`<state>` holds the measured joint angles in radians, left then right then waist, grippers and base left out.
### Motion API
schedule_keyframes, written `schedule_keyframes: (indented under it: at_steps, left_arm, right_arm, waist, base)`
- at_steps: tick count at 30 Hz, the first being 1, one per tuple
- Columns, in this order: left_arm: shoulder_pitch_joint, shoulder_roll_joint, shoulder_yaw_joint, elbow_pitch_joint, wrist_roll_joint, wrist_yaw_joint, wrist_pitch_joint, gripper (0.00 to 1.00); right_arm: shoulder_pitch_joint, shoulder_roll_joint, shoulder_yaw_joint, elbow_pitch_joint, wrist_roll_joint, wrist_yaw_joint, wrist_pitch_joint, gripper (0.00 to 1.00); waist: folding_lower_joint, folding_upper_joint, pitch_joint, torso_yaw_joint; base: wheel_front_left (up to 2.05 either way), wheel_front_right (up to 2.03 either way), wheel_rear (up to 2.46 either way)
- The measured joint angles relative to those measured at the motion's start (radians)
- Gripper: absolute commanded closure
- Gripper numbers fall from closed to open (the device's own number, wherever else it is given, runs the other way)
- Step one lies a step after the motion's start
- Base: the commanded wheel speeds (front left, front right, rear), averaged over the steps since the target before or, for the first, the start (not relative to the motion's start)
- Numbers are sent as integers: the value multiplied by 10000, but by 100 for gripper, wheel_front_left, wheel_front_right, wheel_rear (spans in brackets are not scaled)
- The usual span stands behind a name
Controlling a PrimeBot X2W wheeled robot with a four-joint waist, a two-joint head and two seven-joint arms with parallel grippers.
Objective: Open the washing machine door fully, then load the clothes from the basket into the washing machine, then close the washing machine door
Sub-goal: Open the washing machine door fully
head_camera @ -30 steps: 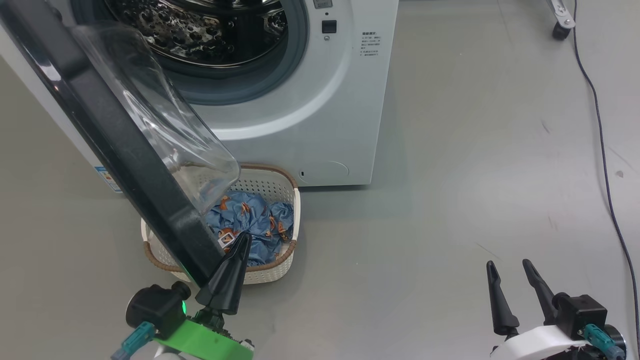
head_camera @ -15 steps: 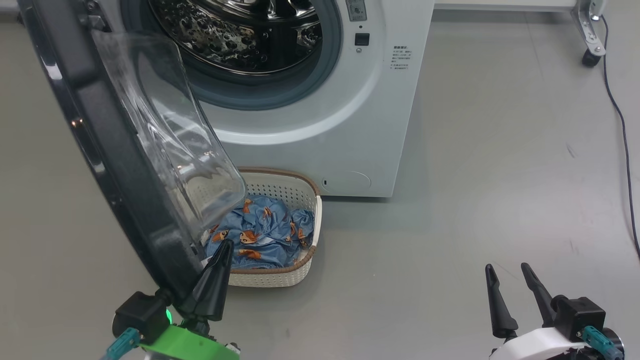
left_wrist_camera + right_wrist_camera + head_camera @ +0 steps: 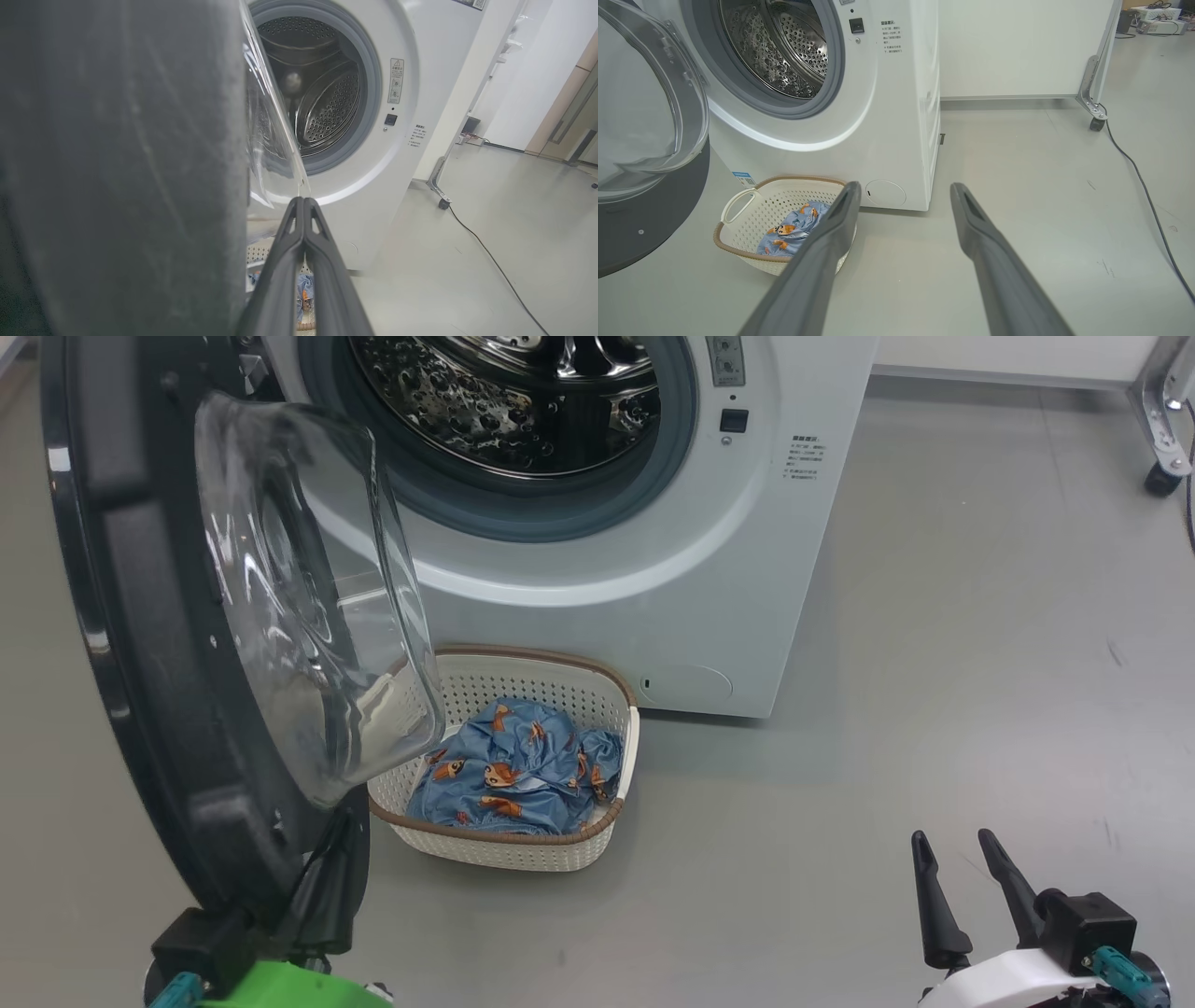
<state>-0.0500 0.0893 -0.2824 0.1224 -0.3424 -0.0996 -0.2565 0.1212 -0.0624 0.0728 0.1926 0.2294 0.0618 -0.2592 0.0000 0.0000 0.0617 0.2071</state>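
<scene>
The left gripper has its two dark fingers pressed flat together with nothing between them. In the head view they point up along the bottom of the washing machine door, on the inner side of its black rim. The left wrist view puts that rim just beside them and their tips right below the edge of the clear glass bowl. I cannot tell whether the fingers actually touch the door.

The right gripper hangs over bare floor, well apart from everything. Its fingers are spread wide and hold nothing.

The door is swung out to the left of the washing machine, roughly square to its front. The steel drum and grey gasket are exposed.

The basket sits on the floor, close against the bottom front edge of the machine and just left of the round cap there. The clothes lie crumpled inside it, blue with orange animals.

From the head view the glass bowl overhangs the basket's left end, and the left gripper is on the same side of the door as the basket. The right gripper has open floor between it and the basket.

A blue sticker shows low on the machine behind the basket handle. Off to the right, a dark cable trails across the floor from a castor wheel on a metal leg.
</scene>
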Motion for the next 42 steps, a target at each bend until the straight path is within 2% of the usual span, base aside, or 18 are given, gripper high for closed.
schedule_keyframes:
  at_steps: [15, 19, 27, 33, 42]
  left_arm:
    - [385, 167, 1992, 228, -46, 819, 8, 100]
    - [406, 201, 2690, 259, -464, 978, 8, 100]
    - [364, 451, 3511, 378, -644, 1045, 8, 100]
    - [192, 709, 4148, 575, -907, 1296, 8, 100]
    - [-381, 1064, 4989, 1156, -1237, 1304, 8, 100]
  right_arm:
    - [26, 35, 102, 107, -96, 130, 0, 0]
    - [27, 42, 198, 109, -146, 182, 0, 0]
    - [1, 48, 222, 94, -291, 207, 0, 0]
    - [-43, 48, 221, 86, -364, 211, 0, 0]
    - [-252, 42, 153, 44, -453, 211, 0, 0]
  waist:
    - [0, 0, -207, 312]
    - [0, 0, -154, 253]
    - [0, 0, 87, 72]
    - [0, 0, 339, -60]
    - [0, 0, 721, -187]
  base:
    - [0, 0, 0]
    - [0, 0, 0]
    - [0, 0, 0]
    - [0, 0, 0]
    - [0, 0, 0]
